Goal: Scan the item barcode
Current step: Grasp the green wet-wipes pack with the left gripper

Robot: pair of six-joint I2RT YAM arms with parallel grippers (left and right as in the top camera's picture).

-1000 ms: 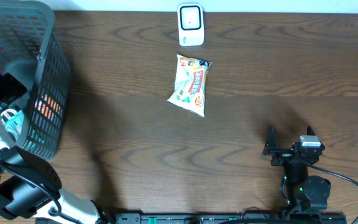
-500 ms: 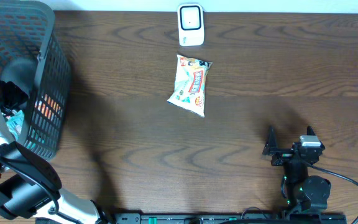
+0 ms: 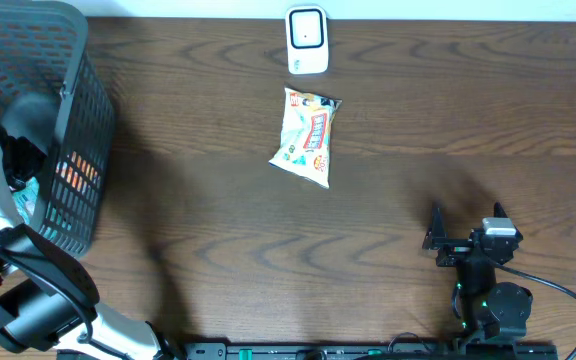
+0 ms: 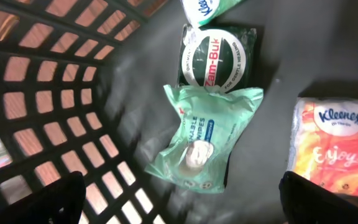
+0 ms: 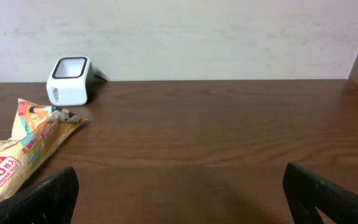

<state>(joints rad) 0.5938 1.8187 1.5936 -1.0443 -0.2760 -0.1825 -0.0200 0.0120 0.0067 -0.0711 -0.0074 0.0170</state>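
Observation:
My left gripper [image 4: 179, 202] hangs open inside the black mesh basket [image 3: 80, 120], over a green wet-wipes pack [image 4: 207, 140] lying on the basket floor. A dark green Zam-Buk pack [image 4: 216, 59] lies just beyond the wipes. An orange Kleenex pack [image 4: 331, 146] sits to the right. The white barcode scanner [image 3: 307, 40] stands at the table's far edge, and a snack bag [image 3: 308, 135] lies just in front of it. My right gripper [image 3: 466, 222] rests open near the front right, facing the scanner [image 5: 70, 79] and the snack bag [image 5: 23, 146], with nothing between its fingers.
The basket's mesh wall [image 4: 42, 93] rises close on the left of my left gripper. Another Kleenex pack [image 4: 207, 7] shows at the top edge of the left wrist view. A wall [image 5: 179, 31] backs the table behind the scanner.
My left arm has shifted slightly inside the basket. The right arm, the snack bag and the scanner have not moved.

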